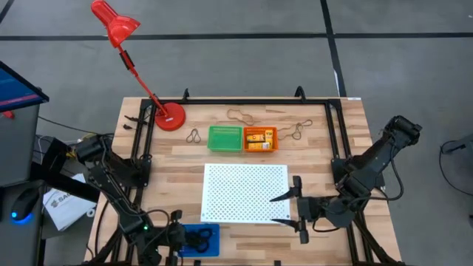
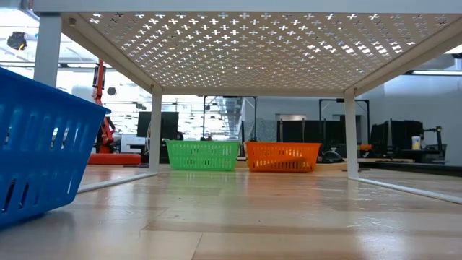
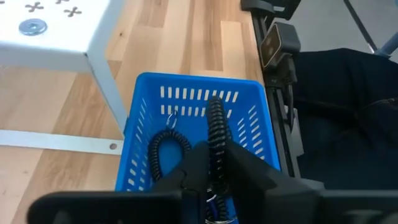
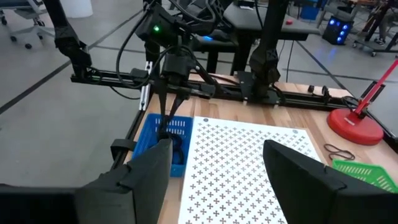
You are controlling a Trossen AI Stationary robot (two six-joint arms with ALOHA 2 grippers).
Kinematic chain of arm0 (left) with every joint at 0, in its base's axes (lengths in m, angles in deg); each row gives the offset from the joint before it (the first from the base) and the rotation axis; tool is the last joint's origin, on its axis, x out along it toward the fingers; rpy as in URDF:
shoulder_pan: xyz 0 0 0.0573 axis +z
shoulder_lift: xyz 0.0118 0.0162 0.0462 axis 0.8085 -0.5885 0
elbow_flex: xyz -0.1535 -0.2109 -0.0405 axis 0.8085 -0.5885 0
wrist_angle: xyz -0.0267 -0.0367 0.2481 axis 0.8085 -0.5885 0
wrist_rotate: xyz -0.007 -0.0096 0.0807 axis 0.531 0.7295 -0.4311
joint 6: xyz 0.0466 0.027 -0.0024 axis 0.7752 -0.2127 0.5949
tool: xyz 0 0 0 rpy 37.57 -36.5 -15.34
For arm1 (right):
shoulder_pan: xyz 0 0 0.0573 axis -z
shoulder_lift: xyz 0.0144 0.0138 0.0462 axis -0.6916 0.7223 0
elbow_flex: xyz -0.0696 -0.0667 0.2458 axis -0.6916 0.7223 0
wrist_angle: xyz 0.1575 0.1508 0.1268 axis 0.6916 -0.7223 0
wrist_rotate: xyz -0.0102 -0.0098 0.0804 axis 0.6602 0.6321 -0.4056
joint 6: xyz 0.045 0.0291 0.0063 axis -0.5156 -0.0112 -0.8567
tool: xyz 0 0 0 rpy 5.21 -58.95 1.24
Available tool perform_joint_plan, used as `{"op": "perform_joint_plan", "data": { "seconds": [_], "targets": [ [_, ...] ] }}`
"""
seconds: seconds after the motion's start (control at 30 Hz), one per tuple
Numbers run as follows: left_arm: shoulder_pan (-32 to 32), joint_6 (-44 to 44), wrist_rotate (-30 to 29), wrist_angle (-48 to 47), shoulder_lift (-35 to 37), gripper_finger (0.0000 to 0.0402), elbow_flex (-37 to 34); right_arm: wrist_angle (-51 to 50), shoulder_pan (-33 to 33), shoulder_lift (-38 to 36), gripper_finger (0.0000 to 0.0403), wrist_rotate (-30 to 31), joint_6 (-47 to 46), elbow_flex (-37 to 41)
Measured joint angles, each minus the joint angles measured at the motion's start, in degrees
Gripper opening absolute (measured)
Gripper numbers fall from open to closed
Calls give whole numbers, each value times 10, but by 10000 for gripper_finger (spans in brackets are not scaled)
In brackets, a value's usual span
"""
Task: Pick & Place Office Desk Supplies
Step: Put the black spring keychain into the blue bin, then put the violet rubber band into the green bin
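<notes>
From overhead I can't make out what sits in the blue basket (image 1: 198, 241) at the table's near edge; the left arm covers part of it. My left wrist view cuts off the lower end of the black coiled cord (image 3: 216, 134) behind the fingers (image 3: 249, 171). The yellow-orange blocks in the orange tray (image 1: 260, 139) are too small to count.

I see a pale wooden tabletop (image 1: 177, 159) with visible grain and a soft sheen. At frame centre sits a white perforated board (image 1: 244, 192), painted metal by its look. Blue (image 3: 256, 134), green (image 2: 203, 154) and orange (image 2: 283, 156) trays appear slotted plastic. The red lamp (image 1: 114, 21), upper left, looks glossy.
</notes>
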Motion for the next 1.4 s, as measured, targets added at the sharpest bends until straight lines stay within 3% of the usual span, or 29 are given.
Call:
{"op": "perform_joint_plan", "data": {
  "seconds": [0.3,0.47,0.6,0.73,0.8,1.07,1.27,1.4],
  "targets": [
    [0,-8,-22,-1,0,80,0,-3,0,0,249,-2,0,0],
    [0,69,-79,0,6,88,0,-35,-1,-5,249,36,9,0],
    [0,164,-194,1,36,88,0,-100,-2,-40,249,118,0,0],
    [16,256,-385,2,107,88,0,-170,20,-93,249,189,-2,0],
    [36,288,-441,-1,155,88,0,-193,39,-126,249,219,10,0],
    [180,423,-428,-20,308,88,0,-220,169,-234,249,216,90,24],
    [261,514,-388,-20,364,88,0,-239,256,-282,249,53,119,30],
    [298,558,-387,-20,378,88,0,-276,260,-317,249,35,118,30]
  ]
}}
